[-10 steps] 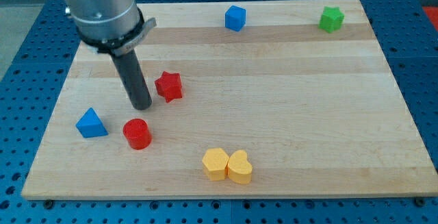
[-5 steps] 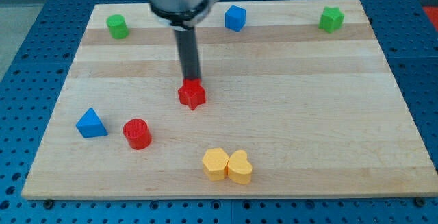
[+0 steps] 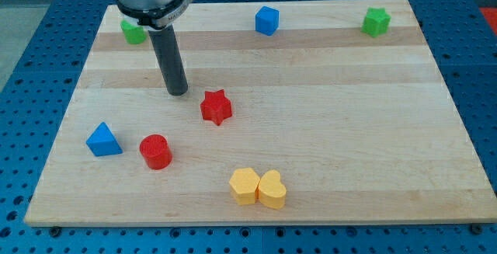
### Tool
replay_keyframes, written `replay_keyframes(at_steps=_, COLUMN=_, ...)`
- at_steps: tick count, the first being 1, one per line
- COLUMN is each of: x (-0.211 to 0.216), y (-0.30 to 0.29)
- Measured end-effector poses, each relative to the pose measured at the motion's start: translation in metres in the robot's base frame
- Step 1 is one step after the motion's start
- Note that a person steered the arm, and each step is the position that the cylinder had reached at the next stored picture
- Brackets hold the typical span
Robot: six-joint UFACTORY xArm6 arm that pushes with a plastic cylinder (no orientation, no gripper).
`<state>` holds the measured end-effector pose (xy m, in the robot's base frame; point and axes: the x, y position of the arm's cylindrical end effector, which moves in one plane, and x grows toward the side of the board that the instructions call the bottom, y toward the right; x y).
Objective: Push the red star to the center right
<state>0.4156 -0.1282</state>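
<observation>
The red star [image 3: 217,107] lies on the wooden board [image 3: 326,114], left of the board's middle. My tip [image 3: 178,92] rests on the board up and to the left of the star, with a small gap between them. The dark rod rises from the tip to the arm's grey end at the view's top left.
A red cylinder [image 3: 156,151] and a blue triangle [image 3: 102,140] lie at the lower left. Two yellow blocks, one a heart [image 3: 272,189] and one beside it [image 3: 245,185], touch near the bottom edge. A blue cube [image 3: 266,20], a green block [image 3: 376,22] and another green block [image 3: 132,31] line the top.
The star slid right and a little down early on, then stayed put. My tip went from the star's left to above it, then moved left, away from the star.
</observation>
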Motion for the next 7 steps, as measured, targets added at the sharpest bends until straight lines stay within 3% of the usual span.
replay_keyframes(at_steps=2, x=0.008, y=0.058)
replay_keyframes(at_steps=3, x=0.032, y=0.074)
replay_keyframes(at_steps=5, x=-0.003, y=0.029)
replay_keyframes(at_steps=6, x=0.053, y=0.029)
replay_keyframes(at_steps=7, x=0.082, y=0.048)
